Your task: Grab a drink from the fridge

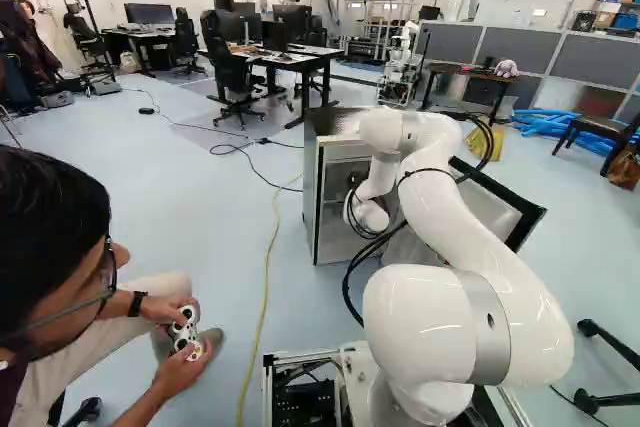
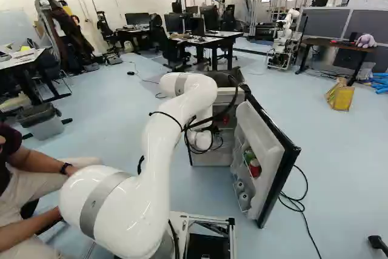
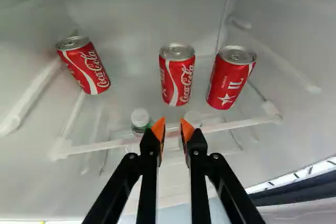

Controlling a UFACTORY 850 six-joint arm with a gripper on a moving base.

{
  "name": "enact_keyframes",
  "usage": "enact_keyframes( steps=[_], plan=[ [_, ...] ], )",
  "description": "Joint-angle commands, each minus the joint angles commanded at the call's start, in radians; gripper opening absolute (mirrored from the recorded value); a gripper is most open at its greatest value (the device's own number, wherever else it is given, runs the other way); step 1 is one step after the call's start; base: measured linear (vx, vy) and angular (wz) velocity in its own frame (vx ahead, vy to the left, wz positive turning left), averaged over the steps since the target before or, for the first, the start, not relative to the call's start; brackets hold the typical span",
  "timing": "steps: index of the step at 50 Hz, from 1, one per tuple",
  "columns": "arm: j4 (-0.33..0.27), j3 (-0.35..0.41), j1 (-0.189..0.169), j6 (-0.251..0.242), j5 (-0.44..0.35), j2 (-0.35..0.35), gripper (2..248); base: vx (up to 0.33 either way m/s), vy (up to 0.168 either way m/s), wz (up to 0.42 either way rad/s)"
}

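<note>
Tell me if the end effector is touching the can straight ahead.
Apart: in the wrist view, a clear gap shows between the end effector and the red can ahead of its open fingers.

The shelf's front edge (image 3: 105,146) partly hides the white-capped bottle (image 3: 140,118), its lower body indistinct.

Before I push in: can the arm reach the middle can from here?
Probably yes: the open pincer points towards the middle can, nothing visible between them, though the shelf's front edge looks close.
</note>
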State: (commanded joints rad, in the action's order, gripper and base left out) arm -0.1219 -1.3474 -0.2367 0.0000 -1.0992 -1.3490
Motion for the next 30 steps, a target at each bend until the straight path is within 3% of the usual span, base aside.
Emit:
enact_keyframes(
  steps=[1, 2, 7, 8, 12, 13, 30],
  plan=[
    [0.000, 0.001, 0.000, 0.000, 0.000, 0.001, 78, 0.000, 0.000, 0.000],
    [0.000, 0.002, 0.000, 0.000, 0.000, 0.001, 60, 0.000, 0.000, 0.000],
    [0.000, 0.005, -0.001, 0.000, 0.000, 0.003, 60, 0.000, 0.000, 0.000],
    [0.000, 0.006, -0.001, 0.000, 0.000, 0.003, 38, 0.000, 0.000, 0.000],
    [0.000, 0.006, -0.001, 0.000, 0.000, 0.003, 38, 0.000, 0.000, 0.000],
    [0.000, 0.006, -0.001, 0.000, 0.000, 0.003, 25, 0.000, 0.000, 0.000],
    [0.000, 0.006, -0.001, 0.000, 0.000, 0.003, 25, 0.000, 0.000, 0.000]
  ],
)
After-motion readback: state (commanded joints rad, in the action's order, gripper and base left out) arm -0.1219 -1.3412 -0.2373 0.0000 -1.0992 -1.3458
